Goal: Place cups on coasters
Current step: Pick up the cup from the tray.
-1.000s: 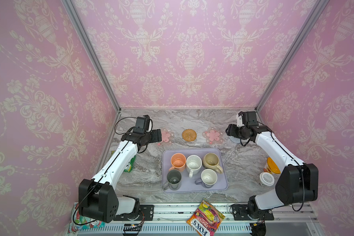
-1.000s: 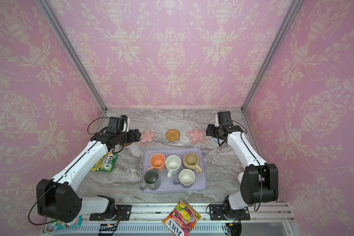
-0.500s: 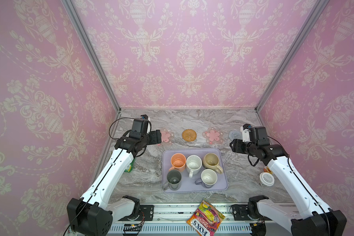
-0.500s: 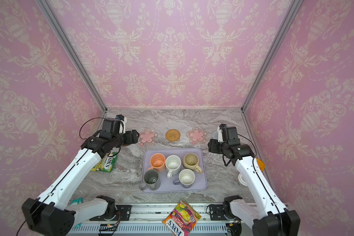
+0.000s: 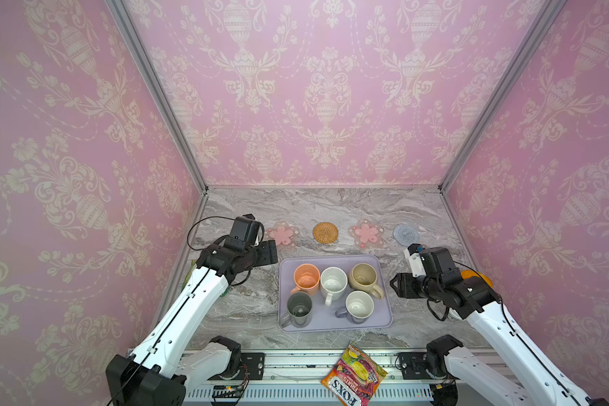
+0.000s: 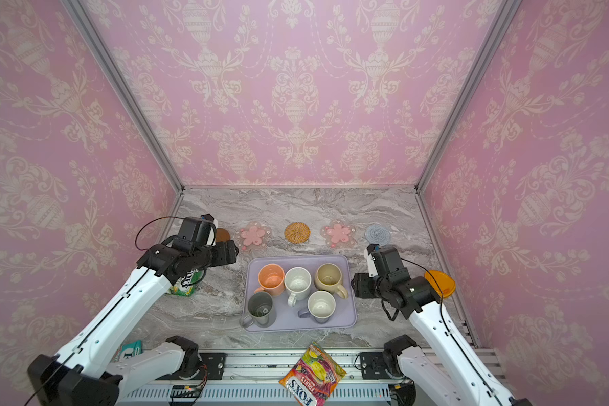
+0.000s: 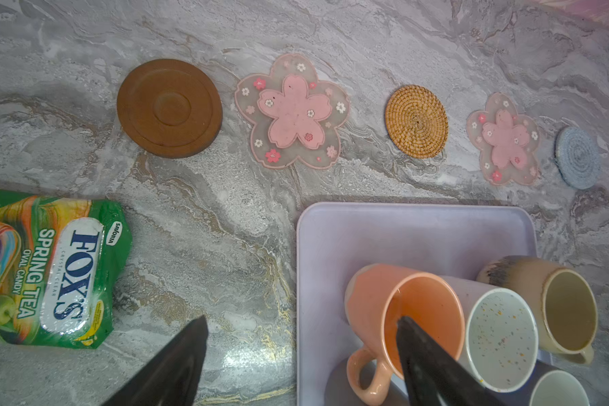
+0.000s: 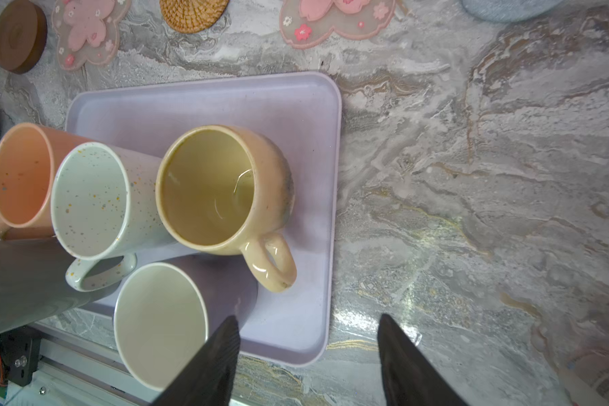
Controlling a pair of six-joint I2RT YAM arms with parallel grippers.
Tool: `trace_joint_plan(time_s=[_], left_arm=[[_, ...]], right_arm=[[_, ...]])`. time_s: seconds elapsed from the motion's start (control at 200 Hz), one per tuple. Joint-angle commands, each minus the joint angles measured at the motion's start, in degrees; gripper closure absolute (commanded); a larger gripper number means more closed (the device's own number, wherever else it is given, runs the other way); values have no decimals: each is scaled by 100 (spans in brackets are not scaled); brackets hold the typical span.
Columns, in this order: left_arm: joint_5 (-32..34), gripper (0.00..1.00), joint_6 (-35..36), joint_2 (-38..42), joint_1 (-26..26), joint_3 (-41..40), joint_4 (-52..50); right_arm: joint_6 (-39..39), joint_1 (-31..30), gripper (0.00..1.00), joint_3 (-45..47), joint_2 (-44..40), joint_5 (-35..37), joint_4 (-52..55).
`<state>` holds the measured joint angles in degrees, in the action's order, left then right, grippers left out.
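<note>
Beside the smooth lavender tray (image 5: 331, 325), left gripper (image 7: 301, 318) and right gripper (image 8: 308, 316) hang spread, empty. Glossy ceramic cups (image 5: 333, 281) crowd it; wooden, rattan, knitted, flower-shaped coasters (image 5: 325, 232) line the marble (image 5: 247, 298) behind. Green bag (image 7: 50, 270): "FOX'S SPRING TEA".

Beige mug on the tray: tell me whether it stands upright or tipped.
Upright. The beige mug stands on the lavender tray, its open mouth facing up.
</note>
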<state>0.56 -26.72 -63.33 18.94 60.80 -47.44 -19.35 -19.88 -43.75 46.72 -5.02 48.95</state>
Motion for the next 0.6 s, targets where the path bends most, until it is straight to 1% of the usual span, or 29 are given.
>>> trace_joint_plan(time_s=[0.0, 0.135, 0.23, 0.46, 0.595], left_arm=[[141, 14, -229, -120, 58, 83, -178], [110, 15, -328, -333, 100, 114, 106], [162, 15, -382, -540, 140, 206, 167], [199, 15, -413, -739, 220, 189, 302], [171, 16, -285, -916, 215, 254, 249]], right_arm=[[-148, -198, 36, 24, 175, 62, 33], [-111, -505, 37, 93, 639, 134, -54], [-153, -675, 37, 125, 819, 120, -174], [-130, -840, 37, 135, 1401, 147, -422], [-122, -942, 37, 52, 1751, 141, -634]])
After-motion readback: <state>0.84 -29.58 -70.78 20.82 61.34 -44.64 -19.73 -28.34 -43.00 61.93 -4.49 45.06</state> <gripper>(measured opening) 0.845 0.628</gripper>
